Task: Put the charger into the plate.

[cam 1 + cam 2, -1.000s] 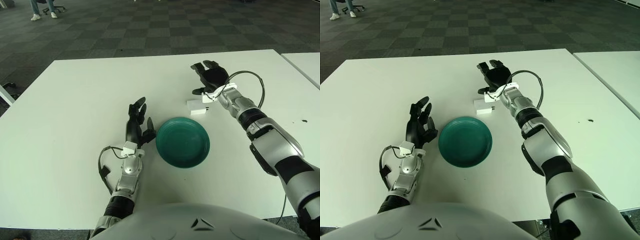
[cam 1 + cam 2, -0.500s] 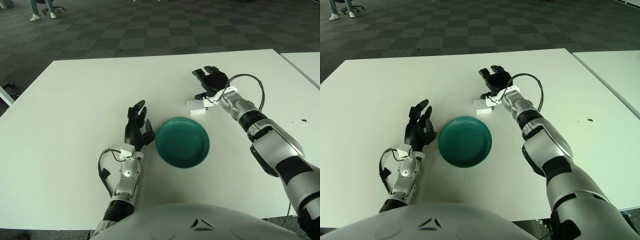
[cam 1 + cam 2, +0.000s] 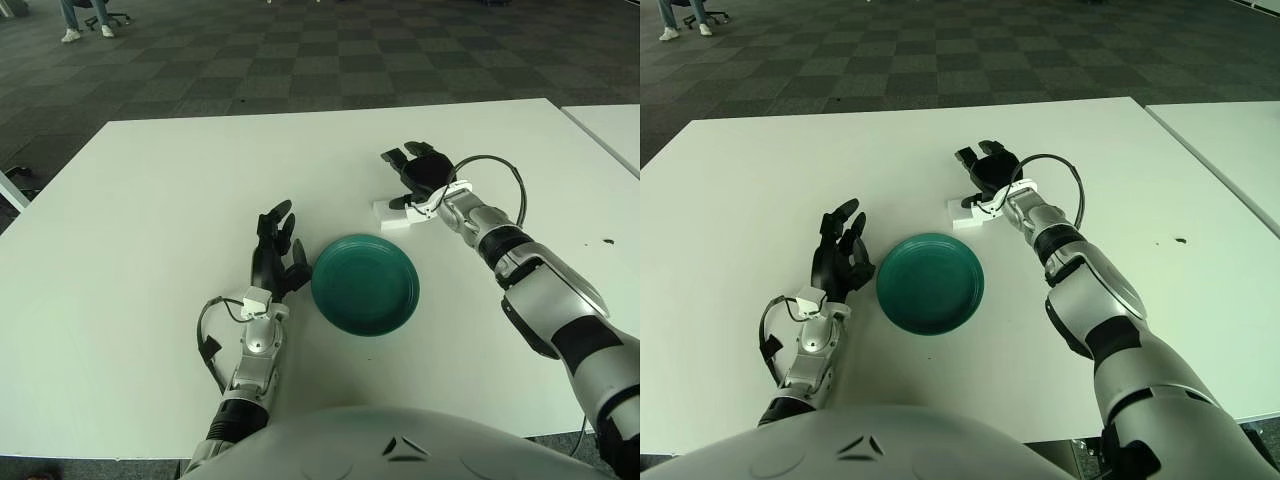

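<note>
A small white charger (image 3: 392,215) lies on the white table just beyond the rim of the dark green plate (image 3: 365,283). My right hand (image 3: 417,175) hovers over the charger's far right end with its black fingers spread and holds nothing. The hand partly covers that end of the charger. My left hand (image 3: 275,252) shows just left of the plate, fingers spread upward and holding nothing.
The white table (image 3: 150,220) stretches wide to the left and far side. A second white table (image 3: 615,125) stands at the right, across a narrow gap. A black cable (image 3: 500,165) loops off my right wrist. Dark checkered floor lies beyond.
My right hand has come down and nearer, from beyond the charger to right over its far end. My left hand stayed in place. The charger and plate have not moved.
</note>
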You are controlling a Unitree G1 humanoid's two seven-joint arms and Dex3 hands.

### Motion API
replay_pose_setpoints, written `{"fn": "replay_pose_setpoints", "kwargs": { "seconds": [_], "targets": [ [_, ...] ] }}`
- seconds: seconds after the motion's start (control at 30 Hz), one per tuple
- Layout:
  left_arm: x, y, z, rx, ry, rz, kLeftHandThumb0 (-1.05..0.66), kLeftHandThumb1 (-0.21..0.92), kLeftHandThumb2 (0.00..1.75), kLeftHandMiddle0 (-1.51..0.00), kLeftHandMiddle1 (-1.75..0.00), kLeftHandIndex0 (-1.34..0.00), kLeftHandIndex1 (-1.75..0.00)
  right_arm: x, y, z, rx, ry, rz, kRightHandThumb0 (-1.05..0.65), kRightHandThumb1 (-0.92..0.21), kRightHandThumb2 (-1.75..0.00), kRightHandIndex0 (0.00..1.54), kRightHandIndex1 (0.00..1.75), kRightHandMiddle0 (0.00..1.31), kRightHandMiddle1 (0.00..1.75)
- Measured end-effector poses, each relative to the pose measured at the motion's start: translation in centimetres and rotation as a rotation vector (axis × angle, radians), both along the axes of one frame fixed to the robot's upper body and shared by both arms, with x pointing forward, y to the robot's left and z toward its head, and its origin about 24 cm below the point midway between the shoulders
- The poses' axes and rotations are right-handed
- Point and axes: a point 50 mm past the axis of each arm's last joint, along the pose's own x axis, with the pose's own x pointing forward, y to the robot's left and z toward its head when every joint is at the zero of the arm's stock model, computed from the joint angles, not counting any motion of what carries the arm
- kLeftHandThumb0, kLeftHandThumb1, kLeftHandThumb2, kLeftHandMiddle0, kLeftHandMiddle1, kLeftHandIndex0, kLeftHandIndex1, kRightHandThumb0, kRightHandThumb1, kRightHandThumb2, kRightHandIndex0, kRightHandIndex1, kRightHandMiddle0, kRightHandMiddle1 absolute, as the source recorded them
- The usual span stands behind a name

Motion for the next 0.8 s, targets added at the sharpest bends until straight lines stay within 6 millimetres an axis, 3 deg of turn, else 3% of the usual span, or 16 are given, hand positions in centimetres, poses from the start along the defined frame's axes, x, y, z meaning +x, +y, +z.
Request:
{"fn": "replay_pose_setpoints", "kwargs": {
  "seconds": [0.8],
  "targets": [
    [-0.1,0.0,0.0,-0.023,-0.002,-0.012,-0.97,0.92,1.05,-0.44,-0.01,-0.06,-0.84,-1.0,-0.2,-2.0,-0.033,0.051,0.01,-0.73,-0.92,-0.52,0.23,0.0,0.0,0.43]
  ]
}}
